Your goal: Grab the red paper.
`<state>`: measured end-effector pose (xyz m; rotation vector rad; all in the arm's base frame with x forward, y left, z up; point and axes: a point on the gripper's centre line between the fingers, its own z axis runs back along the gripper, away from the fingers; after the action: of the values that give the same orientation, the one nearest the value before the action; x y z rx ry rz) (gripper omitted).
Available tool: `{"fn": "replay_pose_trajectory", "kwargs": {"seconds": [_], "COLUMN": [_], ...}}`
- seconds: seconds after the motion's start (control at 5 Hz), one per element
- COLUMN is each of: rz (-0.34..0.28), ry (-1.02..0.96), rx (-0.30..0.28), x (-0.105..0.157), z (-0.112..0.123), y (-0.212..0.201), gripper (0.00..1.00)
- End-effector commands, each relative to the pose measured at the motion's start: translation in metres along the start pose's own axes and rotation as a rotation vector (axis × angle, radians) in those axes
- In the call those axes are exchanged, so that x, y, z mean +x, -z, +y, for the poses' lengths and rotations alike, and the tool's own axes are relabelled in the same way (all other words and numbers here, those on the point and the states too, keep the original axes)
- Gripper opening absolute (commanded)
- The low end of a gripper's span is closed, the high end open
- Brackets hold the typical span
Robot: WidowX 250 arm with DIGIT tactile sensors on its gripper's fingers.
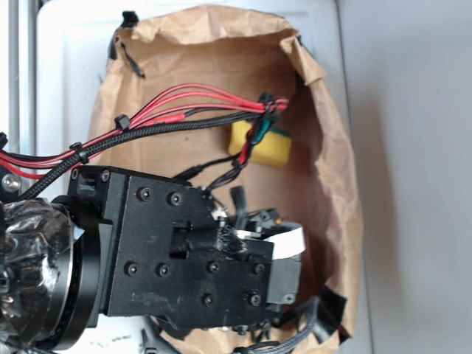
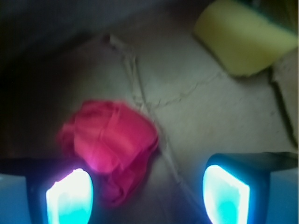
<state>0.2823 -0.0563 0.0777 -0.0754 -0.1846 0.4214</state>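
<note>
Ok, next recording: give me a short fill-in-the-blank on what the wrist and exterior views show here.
1. The crumpled paper below the end effector is ____ in colour.
2. The end effector's two fingers stand ____, holding nothing.
3. The yellow sponge lies ____ from the paper, not touching it.
4. Both things rest on crinkled ____ paper.

Missing words: red; open; apart; brown

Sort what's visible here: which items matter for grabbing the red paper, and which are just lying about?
Job items:
- red paper, crumpled, near one end effector finger
- end effector, open, fingers astride the paper's lower edge

Lying about:
- yellow sponge
- brown paper bag lining the bin
</note>
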Motion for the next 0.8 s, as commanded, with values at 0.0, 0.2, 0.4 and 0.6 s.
{"fn": "replay_pose_trajectory", "kwargs": {"seconds": [0.0,0.2,0.4,0.6], "rz": [-0.038,-0.062,-0.090,-0.135], "ry": [0.030,0.027,0.020,-0.008], "rx": [-0.220,-0.230,-0.215,-0.178], "x": [0.008,0.012,0.016,0.023], "z": [0.004,0.003,-0.005,-0.012], "y": [-0.005,0.000,0.002,0.014], "gripper": [1.00,1.00,1.00,1.00]}}
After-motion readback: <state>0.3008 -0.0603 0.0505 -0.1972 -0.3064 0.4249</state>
